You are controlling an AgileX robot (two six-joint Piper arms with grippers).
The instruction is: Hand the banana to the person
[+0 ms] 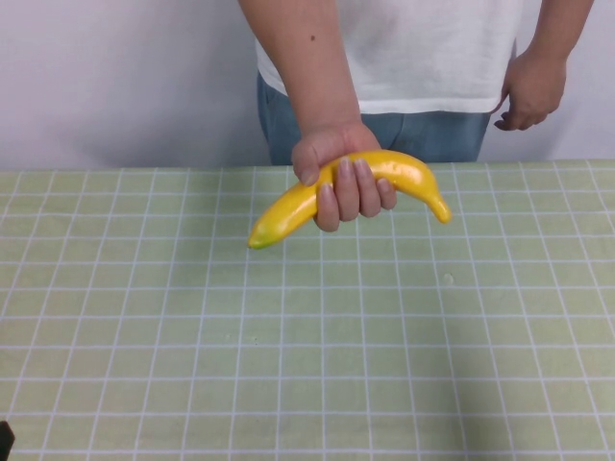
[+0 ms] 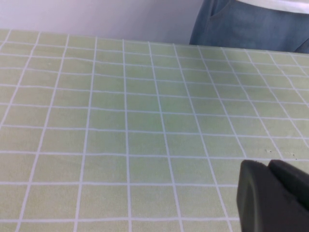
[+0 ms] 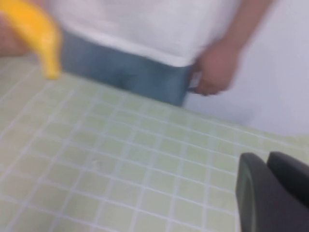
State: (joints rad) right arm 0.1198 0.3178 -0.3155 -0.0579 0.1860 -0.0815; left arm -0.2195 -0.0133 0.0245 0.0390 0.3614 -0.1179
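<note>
The person point(image 1: 432, 48) stands behind the table in a white T-shirt and blue jeans. One of the person's hands point(image 1: 336, 173) is wrapped around the middle of the yellow banana point(image 1: 413, 178) and holds it just above the table's far edge. The other hand hangs at the person's side. The banana also shows in the right wrist view point(image 3: 38, 34), blurred, with the person point(image 3: 145, 29) behind it. My left gripper point(image 2: 268, 166) is shut and empty, low over the table on my side. My right gripper point(image 3: 267, 158) is shut and empty, well short of the banana.
The table point(image 1: 307, 346) has a light-green cloth with a white grid. A plain white wall stands behind the person. A dark bit of my left arm point(image 1: 5, 440) shows at the near left corner. The person's jeans point(image 2: 251, 24) show in the left wrist view.
</note>
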